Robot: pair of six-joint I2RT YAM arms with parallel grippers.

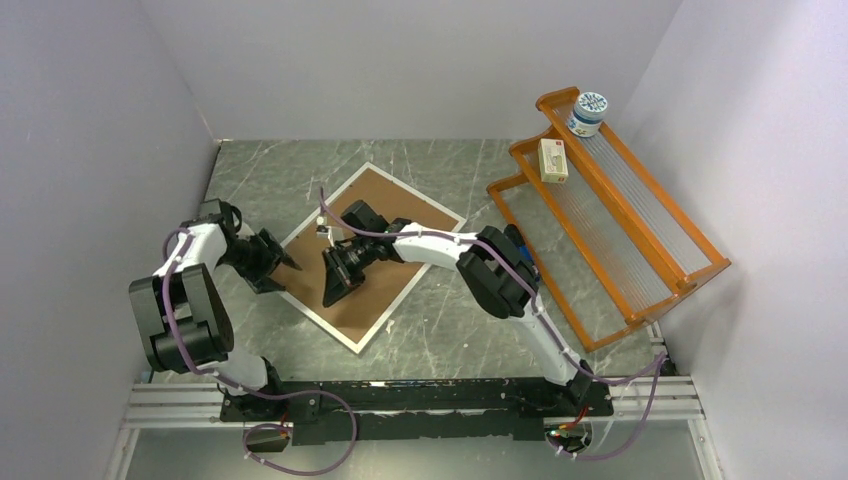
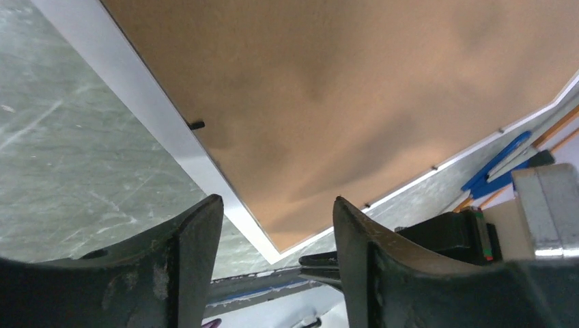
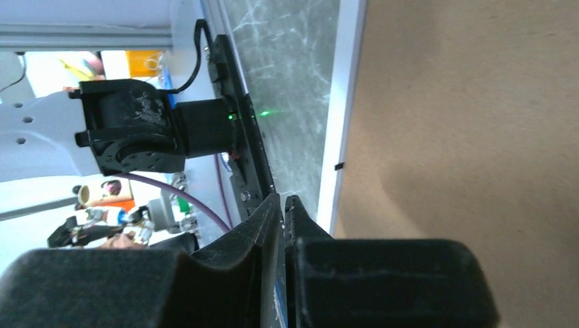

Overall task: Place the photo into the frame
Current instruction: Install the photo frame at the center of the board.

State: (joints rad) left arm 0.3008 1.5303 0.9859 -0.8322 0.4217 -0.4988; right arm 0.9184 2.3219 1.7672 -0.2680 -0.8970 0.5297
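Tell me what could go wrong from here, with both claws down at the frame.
1. The left claw is open with a corner of the frame between its fingers. Closing there could tip the frame or skid it across the table.
2. The right claw is shut, low beside the brown backing board and near a small black tab. A sideways drag might snag the tab.
3. No photo shows in any view, so it may not be under the board.

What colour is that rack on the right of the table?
Orange; the rack shows best in the top external view.
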